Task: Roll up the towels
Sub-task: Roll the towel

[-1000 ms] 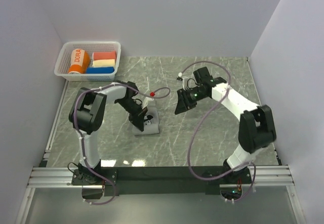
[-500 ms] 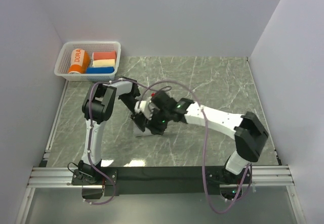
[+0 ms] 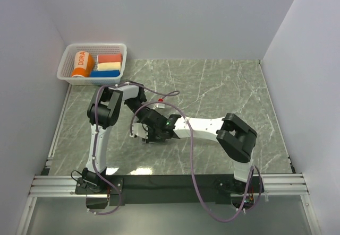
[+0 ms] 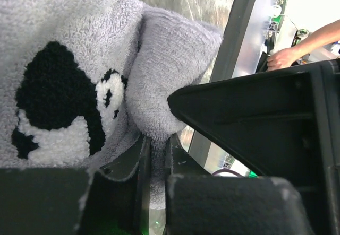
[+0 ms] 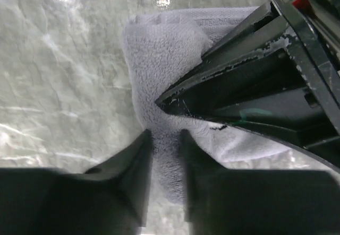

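The grey towel lies on the marble table, mostly hidden under both grippers. In the left wrist view the grey towel shows a black-and-white panda patch. My left gripper is shut on a bunched fold of it. My right gripper pinches the towel's rounded edge between its fingers, right beside the left gripper. From above, the left gripper and the right gripper meet over the towel. The orange towel with "DORA" lettering sits rolled in the basket.
A white basket stands at the back left corner and holds red, cream and blue rolls beside the orange one. White walls close in the table on three sides. The right arm's cables loop over the table's middle.
My right arm has swung from the table's right-middle across to the left gripper and closed on the grey towel. The left gripper stays at the towel, which is now mostly covered.
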Tool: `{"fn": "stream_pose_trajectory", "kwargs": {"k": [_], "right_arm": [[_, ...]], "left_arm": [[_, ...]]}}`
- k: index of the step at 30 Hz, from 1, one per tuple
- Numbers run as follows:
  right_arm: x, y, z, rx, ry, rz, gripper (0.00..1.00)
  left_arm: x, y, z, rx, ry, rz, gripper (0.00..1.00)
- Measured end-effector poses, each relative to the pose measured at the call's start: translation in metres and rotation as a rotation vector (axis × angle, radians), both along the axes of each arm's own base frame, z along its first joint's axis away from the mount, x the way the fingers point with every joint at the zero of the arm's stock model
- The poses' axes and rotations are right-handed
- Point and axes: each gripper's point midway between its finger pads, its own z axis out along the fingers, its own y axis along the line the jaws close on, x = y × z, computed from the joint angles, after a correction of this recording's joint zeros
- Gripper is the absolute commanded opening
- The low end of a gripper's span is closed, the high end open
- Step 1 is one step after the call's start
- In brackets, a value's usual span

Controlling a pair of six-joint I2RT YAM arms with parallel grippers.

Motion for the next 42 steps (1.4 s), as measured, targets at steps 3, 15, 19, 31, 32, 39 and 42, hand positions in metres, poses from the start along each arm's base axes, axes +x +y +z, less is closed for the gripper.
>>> {"fn": "stream_pose_trajectory", "kwargs": {"k": [3, 15, 19, 31, 32, 39, 42], "right_arm": [[0.0, 0.001, -0.001, -0.005, 0.003, 0.012, 0.0], [-0.002, 0.004, 0.002, 0.131, 0.29, -0.034, 0.0], [-0.014, 0.003, 0.002, 0.136, 0.443, -0.051, 0.0], [-0.024, 0.017, -0.002, 0.099, 1.04, -0.193, 0.0], [-0.024, 0.016, -0.003, 0.1, 1.093, -0.21, 0.0], [-0.023, 0.018, -0.006, 0.083, 1.335, -0.309, 0.0], [-0.024, 0.019, -0.007, 0.07, 1.405, -0.346, 0.0]], "left_arm": [[0.001, 0.001, 0.0, -0.007, -0.015, 0.007, 0.25], [0.043, 0.038, 0.01, -0.086, -0.284, 0.126, 0.48], [0.071, 0.076, 0.017, -0.076, -0.446, 0.244, 0.48], [0.032, 0.123, 0.059, -0.043, -0.814, 0.447, 0.54], [0.026, 0.122, 0.062, -0.044, -0.852, 0.437, 0.56], [-0.011, 0.081, 0.065, -0.074, -1.152, 0.15, 0.63], [-0.037, 0.057, 0.051, -0.102, -1.234, -0.023, 0.64]]}}
